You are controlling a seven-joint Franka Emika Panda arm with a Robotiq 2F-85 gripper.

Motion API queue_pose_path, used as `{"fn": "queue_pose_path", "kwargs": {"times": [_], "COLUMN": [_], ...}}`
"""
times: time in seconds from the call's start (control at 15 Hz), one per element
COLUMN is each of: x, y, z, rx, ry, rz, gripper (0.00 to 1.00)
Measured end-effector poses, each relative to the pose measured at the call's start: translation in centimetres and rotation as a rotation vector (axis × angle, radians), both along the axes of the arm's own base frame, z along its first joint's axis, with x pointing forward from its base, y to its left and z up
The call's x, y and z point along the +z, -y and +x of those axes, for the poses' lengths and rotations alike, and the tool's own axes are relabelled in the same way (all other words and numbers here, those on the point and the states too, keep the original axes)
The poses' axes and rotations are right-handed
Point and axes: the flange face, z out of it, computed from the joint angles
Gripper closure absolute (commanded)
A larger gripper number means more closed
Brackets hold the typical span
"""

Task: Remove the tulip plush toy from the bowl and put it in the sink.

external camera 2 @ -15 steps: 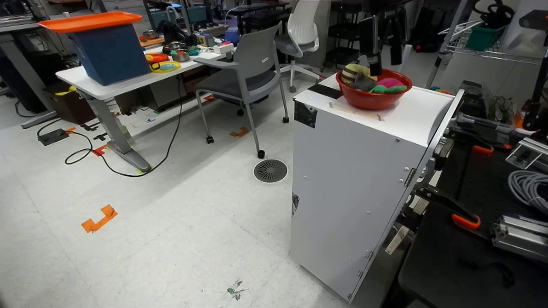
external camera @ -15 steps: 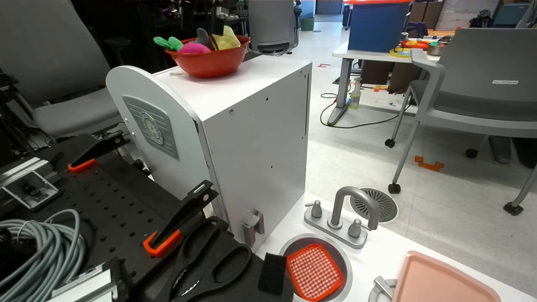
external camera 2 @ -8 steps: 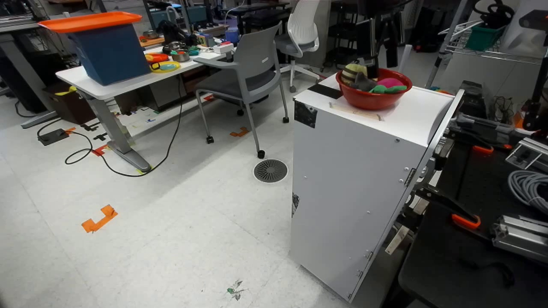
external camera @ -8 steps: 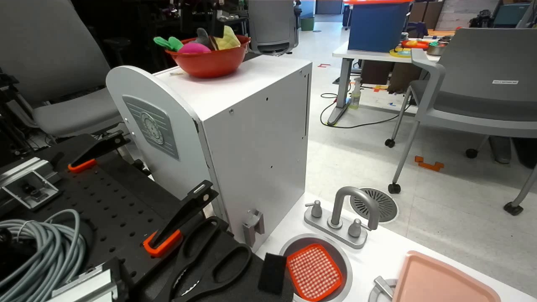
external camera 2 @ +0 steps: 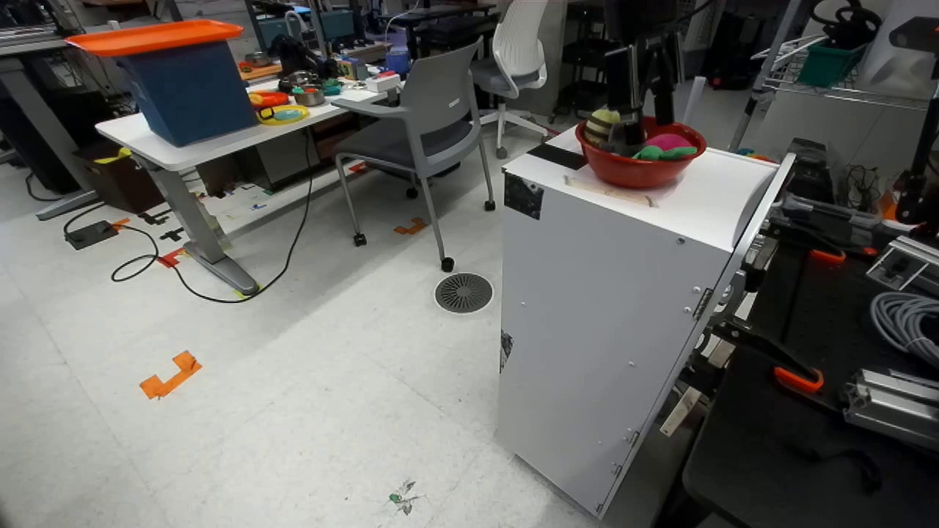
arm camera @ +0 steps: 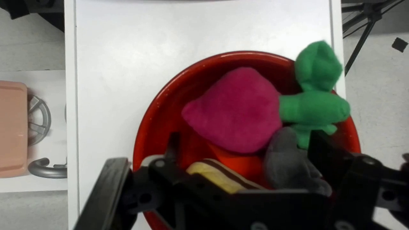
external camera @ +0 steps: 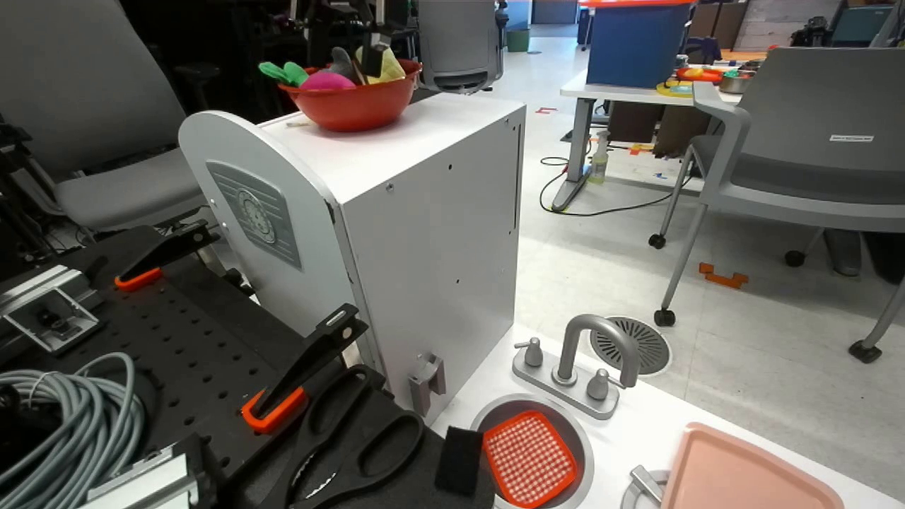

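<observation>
Wrist view: tulip plush toy lies in bowl, upper right of centre, one leaf spilling out, likely for want of room. Gripper, lower frame, stands spread and empty, presumably to admit the toy.

Pincer downward, its two black fingers well apart.

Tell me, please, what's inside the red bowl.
The red bowl holds a tulip plush toy, a striped yellow plush and a grey plush. Anything beneath them is covered; the gripper hides part of the bowl.
</observation>
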Motion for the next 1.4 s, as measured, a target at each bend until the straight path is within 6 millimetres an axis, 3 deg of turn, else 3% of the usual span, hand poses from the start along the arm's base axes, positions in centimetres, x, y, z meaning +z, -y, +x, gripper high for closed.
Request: {"fn": "queue_pose_path", "kwargs": {"times": [0.13, 0.2, 0.27, 0.93, 1.4], "x": [-0.1, -0.2, -0.2, -0.6, -0.4], "y": [-0.2, -0.4, -0.5, -1.2, -1.3], "z": [0.0, 0.0, 0.0, 0.2, 0.2], "rx": [0.006, 0.009, 0.012, 0.044, 0.051], "ry": [-0.004, -0.006, -0.009, -0.039, -0.038], "rz": [0.001, 0.001, 0.002, -0.018, -0.027], "gripper": [0.04, 0.12, 0.27, 1.0, 0.99]}}
